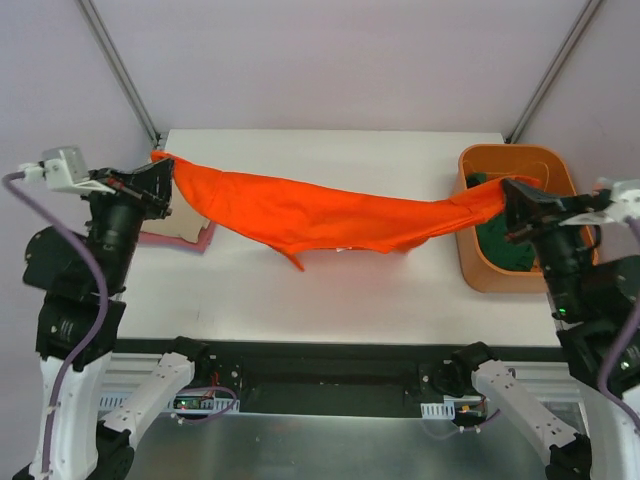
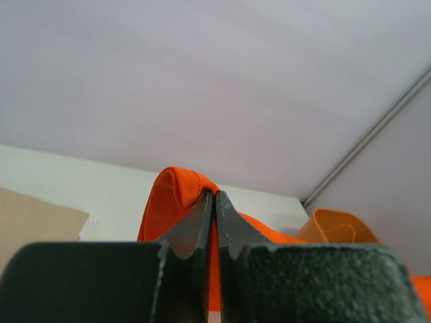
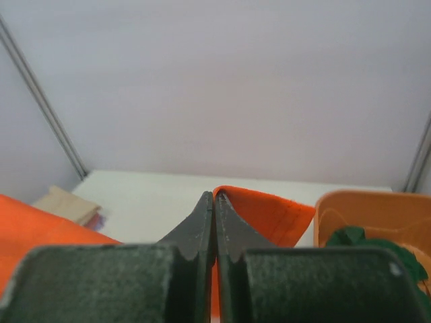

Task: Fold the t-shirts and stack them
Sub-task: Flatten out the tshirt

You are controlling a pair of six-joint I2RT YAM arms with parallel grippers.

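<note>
The bright orange t-shirt [image 1: 320, 215] hangs stretched across the table between my two grippers, sagging in the middle. My left gripper [image 1: 160, 180] is shut on its left end; in the left wrist view the gripper [image 2: 215, 196] pinches a fold of the orange shirt [image 2: 176, 192]. My right gripper [image 1: 512, 200] is shut on its right end above the bin; the right wrist view shows this gripper [image 3: 214, 196] holding the orange shirt's edge [image 3: 269, 212]. A folded beige t-shirt [image 1: 185, 225] lies on a pink one [image 1: 205, 238] at the left. A dark green t-shirt [image 1: 510, 245] lies in the bin.
A rigid orange plastic bin [image 1: 478, 270] stands at the table's right edge, also seen in the right wrist view [image 3: 377, 208]. Slanted frame poles [image 1: 120, 70] rise at both back corners. The white table [image 1: 330, 290] shows under the shirt.
</note>
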